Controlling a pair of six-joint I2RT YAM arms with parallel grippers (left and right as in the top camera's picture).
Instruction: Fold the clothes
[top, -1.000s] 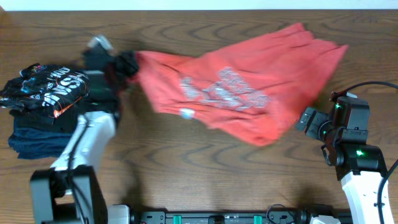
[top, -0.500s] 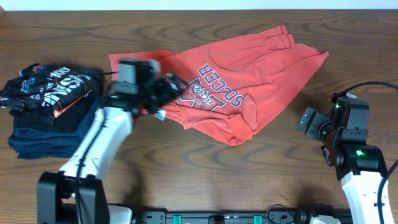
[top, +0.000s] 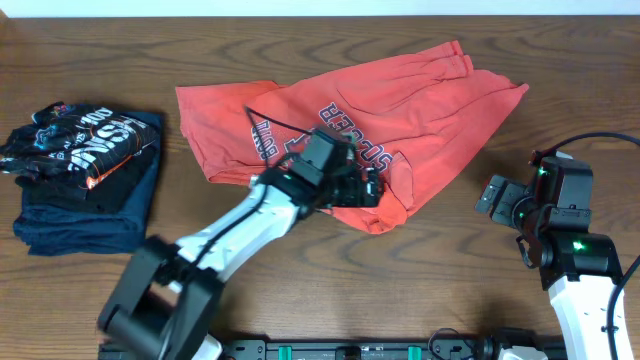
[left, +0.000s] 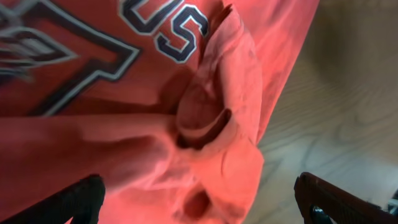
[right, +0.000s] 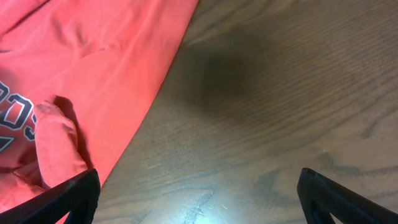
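Note:
The clothes, an orange-red T-shirt (top: 400, 110), lie crumpled across the middle of the table with the lettering facing up. My left arm reaches over it, and my left gripper (top: 368, 190) hovers open above the shirt's front lower edge. In the left wrist view the left gripper (left: 202, 208) stands wide over a bunched sleeve (left: 214, 118), with only loose cloth below it. My right gripper (top: 492, 195) is open to the right of the shirt. In the right wrist view the right gripper (right: 199, 208) is over bare wood, and the shirt (right: 93, 68) lies at the upper left.
A stack of black and navy folded garments (top: 80, 180) sits at the table's left end. Bare wooden table (top: 450, 290) shows along the front and around the right arm. The table's back edge runs along the top.
My left gripper let go of the shirt and opened, then swung right across it. The shirt dropped flatter, print side up. The right arm has not moved.

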